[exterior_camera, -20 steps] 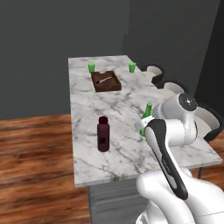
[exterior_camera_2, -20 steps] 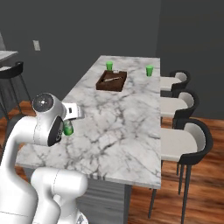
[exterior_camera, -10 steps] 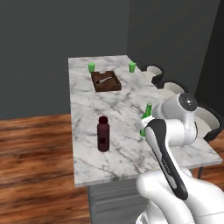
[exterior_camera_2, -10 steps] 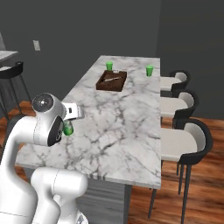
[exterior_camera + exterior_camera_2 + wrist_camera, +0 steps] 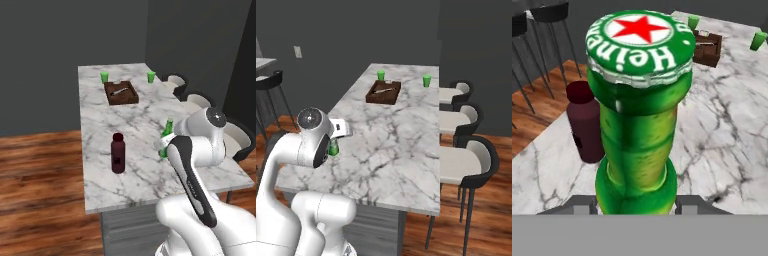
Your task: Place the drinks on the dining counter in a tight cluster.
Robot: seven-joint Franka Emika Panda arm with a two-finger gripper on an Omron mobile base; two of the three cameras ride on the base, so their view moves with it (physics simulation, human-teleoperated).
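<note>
My gripper (image 5: 636,202) is shut on the slim green glass bottle (image 5: 637,115), whose red-star cap points straight at the hand camera. In the left base view that green bottle (image 5: 166,136) stands out from behind my forearm, over the right half of the dining counter (image 5: 145,115). A bit of the green bottle (image 5: 333,148) also peeks out beside my wrist above the dining counter (image 5: 406,130). The wide dark maroon bottle (image 5: 118,152) stands upright on the marble to the left, a short gap away. To the left of the green one is the maroon bottle (image 5: 587,125).
A brown tray (image 5: 121,93) with a utensil lies at the far end, flanked by two small green cups (image 5: 104,77) (image 5: 151,76). White chairs (image 5: 466,160) line the counter's right side. A black stool (image 5: 268,85) stands at far left on the wood floor.
</note>
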